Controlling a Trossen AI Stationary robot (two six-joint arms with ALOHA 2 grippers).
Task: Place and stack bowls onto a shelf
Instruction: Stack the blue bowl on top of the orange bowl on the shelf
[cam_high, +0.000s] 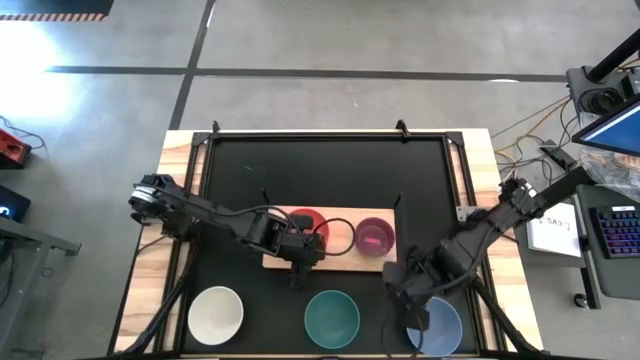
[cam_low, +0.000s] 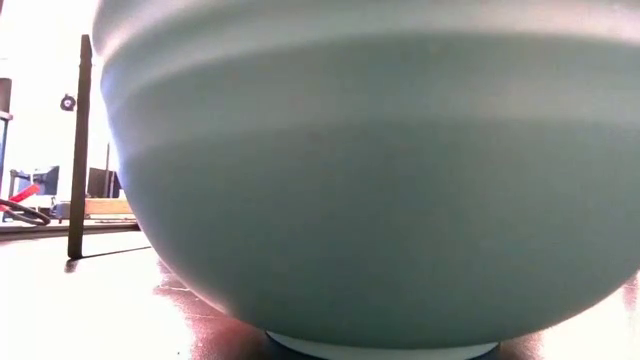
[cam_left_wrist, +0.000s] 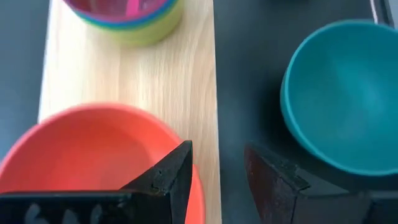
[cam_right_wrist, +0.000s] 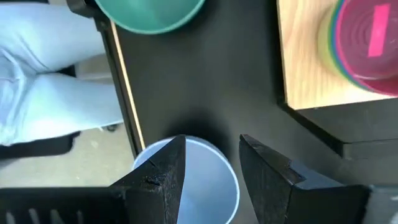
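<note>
The shelf (cam_high: 345, 258) is a light-wood board in the middle of the table. On it sit the red bowl (cam_high: 305, 222) and a stack of small bowls with the magenta one on top (cam_high: 375, 237). My left gripper (cam_high: 298, 262) (cam_left_wrist: 217, 149) is open at the red bowl's (cam_left_wrist: 87, 155) near rim, one finger over the bowl and one over the black table. My right gripper (cam_high: 410, 290) (cam_right_wrist: 212, 140) is open above the grey-blue bowl (cam_high: 437, 326) (cam_right_wrist: 208, 180), its fingers on either side of that bowl's rim. The white bowl (cam_high: 216, 315) and the teal bowl (cam_high: 331, 318) (cam_low: 380, 200) rest on the table.
White, teal and grey-blue bowls stand in a row along the table's near edge. The teal bowl fills the low view. The shelf has bare wood (cam_left_wrist: 155, 81) between the red bowl and the small stack (cam_left_wrist: 134, 18). A person's pale trousers (cam_right_wrist: 37, 81) show beyond the table edge.
</note>
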